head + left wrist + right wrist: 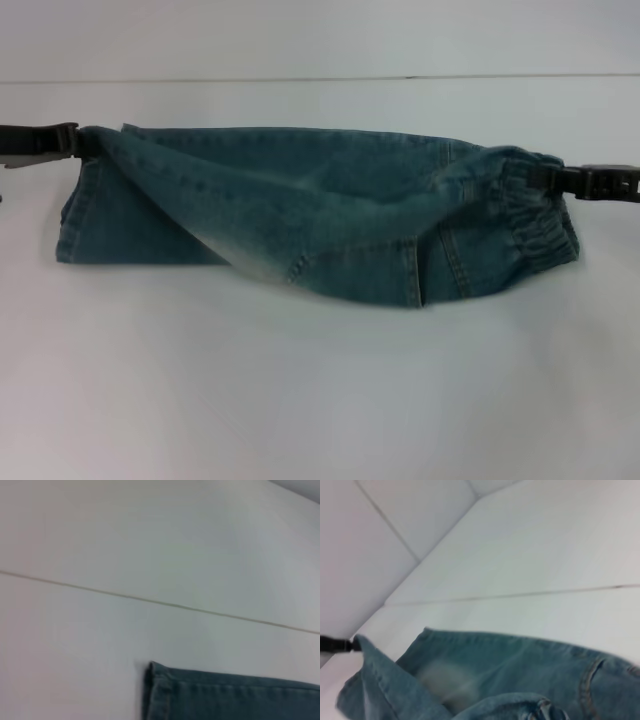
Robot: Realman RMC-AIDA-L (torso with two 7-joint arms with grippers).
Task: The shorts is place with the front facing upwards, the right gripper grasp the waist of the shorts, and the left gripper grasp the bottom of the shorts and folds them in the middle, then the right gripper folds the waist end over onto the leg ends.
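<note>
Table [320, 400]: white, a seam line running across its far part. Shorts [330, 225] lie crosswise on it, waist [535, 215] toward my right side, leg ends [85, 215] toward my left, with the upper edge lifted and a fold of denim sagging diagonally across the middle; I judge the lengthwise fold is partway through. Right gripper [548, 178] is at the far corner of the waist, clenched on the gathered band as far as I can judge from how the cloth pulls up to it. Left gripper [78, 141] is at the far corner of the leg ends, likewise pinching the hem, which rises to a point there. Risks from here: both holds are on thin corner bites, so a slip at either end would drop the raised edge and leave the fold skewed; uneven travel of the two arms would twist the sagging middle, and the near layer could drag along the table rather than stay put, so the edges fail to line up. Hard to make out: the fingertips of both grippers are buried in or cut off by cloth, so how deep each bite is I cannot tell. Left wrist view shows only a hem corner [155, 680] on the table, no fingers. Right wrist view shows denim and the left gripper [342, 645] far off, not its own fingers.
</note>
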